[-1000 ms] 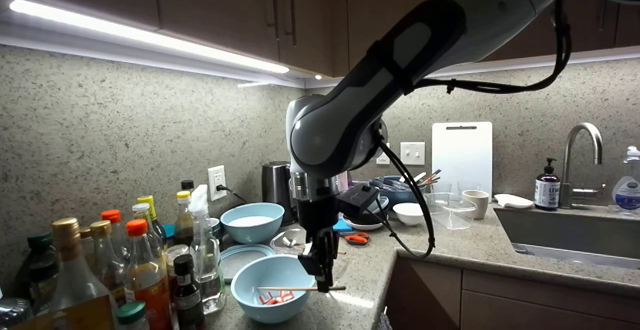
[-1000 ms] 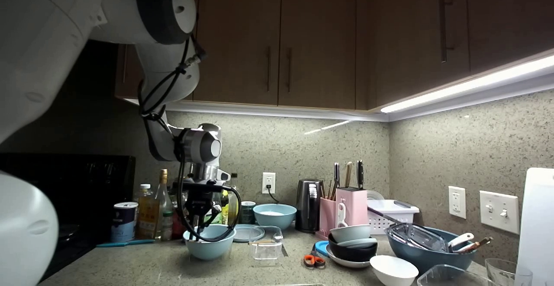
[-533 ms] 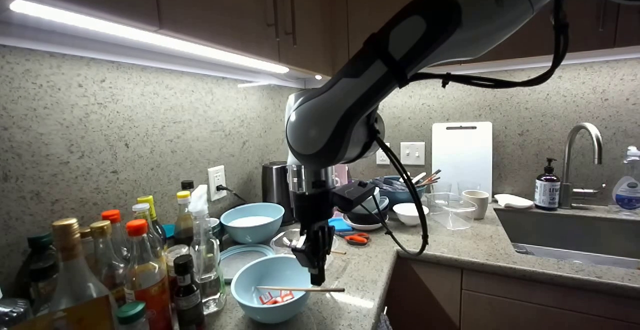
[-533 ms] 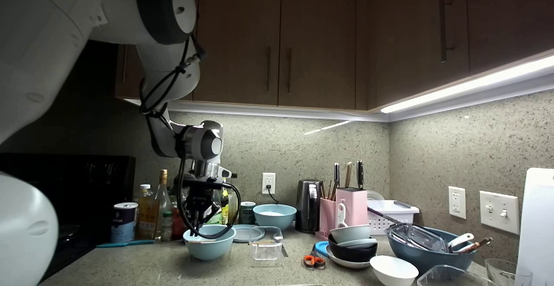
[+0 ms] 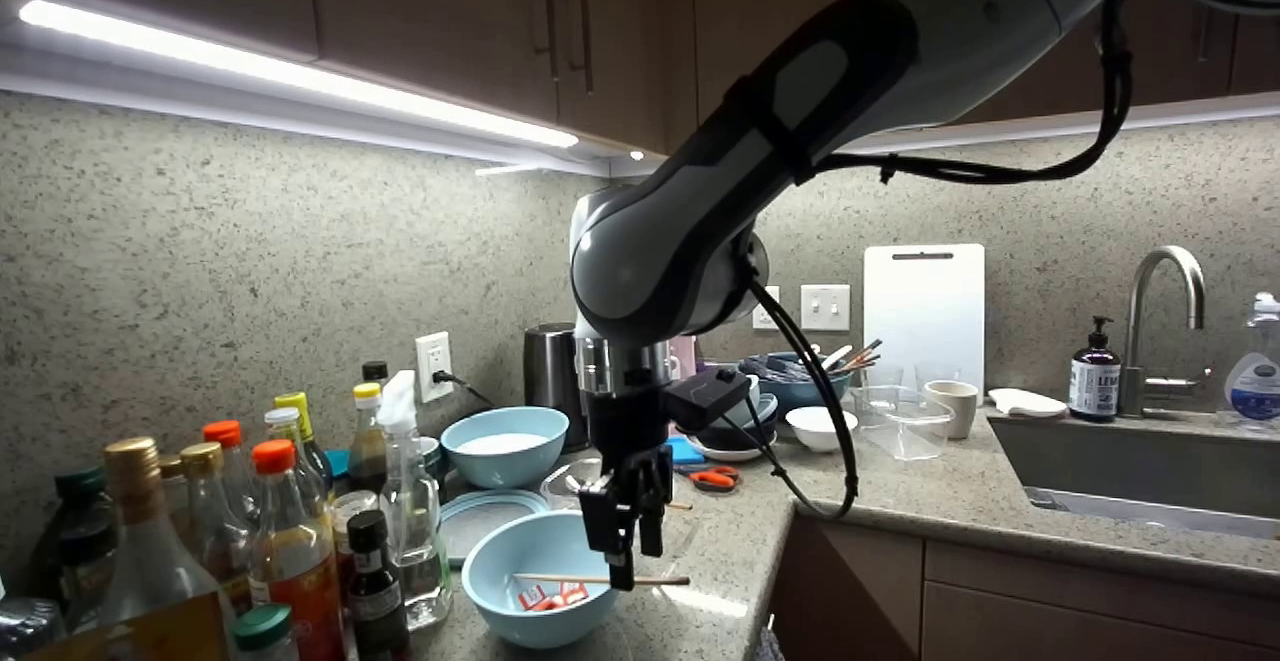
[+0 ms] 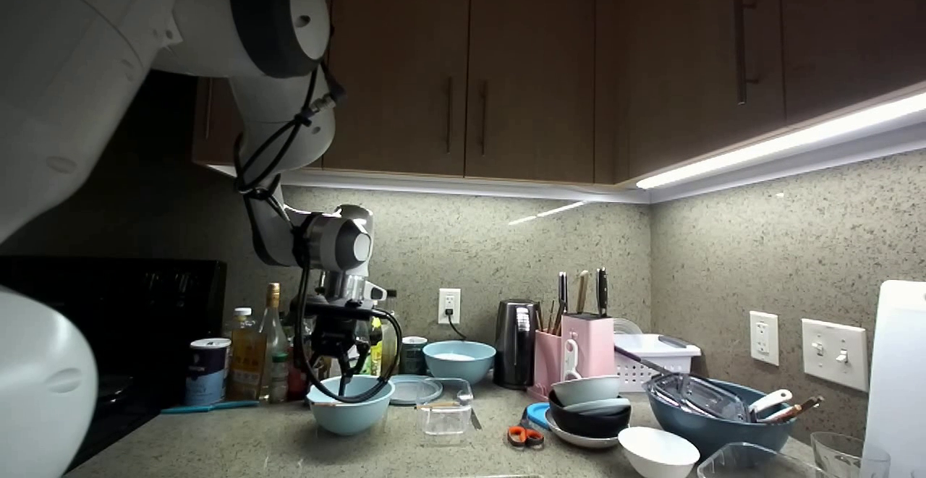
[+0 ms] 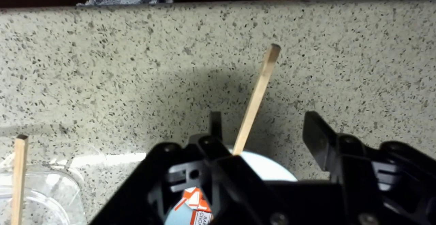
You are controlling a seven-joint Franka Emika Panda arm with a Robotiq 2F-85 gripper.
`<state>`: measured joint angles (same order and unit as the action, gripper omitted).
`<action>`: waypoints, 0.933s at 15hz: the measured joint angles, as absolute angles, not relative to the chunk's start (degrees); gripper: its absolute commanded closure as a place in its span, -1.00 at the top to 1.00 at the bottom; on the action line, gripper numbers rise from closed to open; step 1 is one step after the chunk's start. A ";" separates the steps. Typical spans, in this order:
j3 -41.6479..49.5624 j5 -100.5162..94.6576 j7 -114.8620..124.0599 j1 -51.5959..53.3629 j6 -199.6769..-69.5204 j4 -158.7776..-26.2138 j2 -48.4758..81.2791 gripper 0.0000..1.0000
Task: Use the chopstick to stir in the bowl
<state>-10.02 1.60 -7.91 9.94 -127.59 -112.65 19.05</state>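
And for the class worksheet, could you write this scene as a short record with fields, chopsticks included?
tool: open, holding nothing
chopstick: over the rim of the front blue bowl, one end sticking out
in that bowl: red-and-white pieces
second chopstick: one end past the edge of the clear tub
stirring: not under way

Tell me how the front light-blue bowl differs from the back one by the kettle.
The front bowl holds red-and-white packets; the back bowl holds something white I can't identify. A chopstick crosses the front bowl's rim; none shows across the back bowl's. Both are light blue and upright.
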 measured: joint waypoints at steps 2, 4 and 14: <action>-9.98 1.60 -7.88 9.93 -127.59 -112.65 19.74 1.00; -9.93 1.60 -7.88 9.93 -127.59 -112.65 20.41 0.64; -9.78 1.60 -7.88 9.93 -127.59 -112.65 21.39 -0.72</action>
<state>-9.78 1.60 -7.88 9.93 -127.59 -112.65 21.39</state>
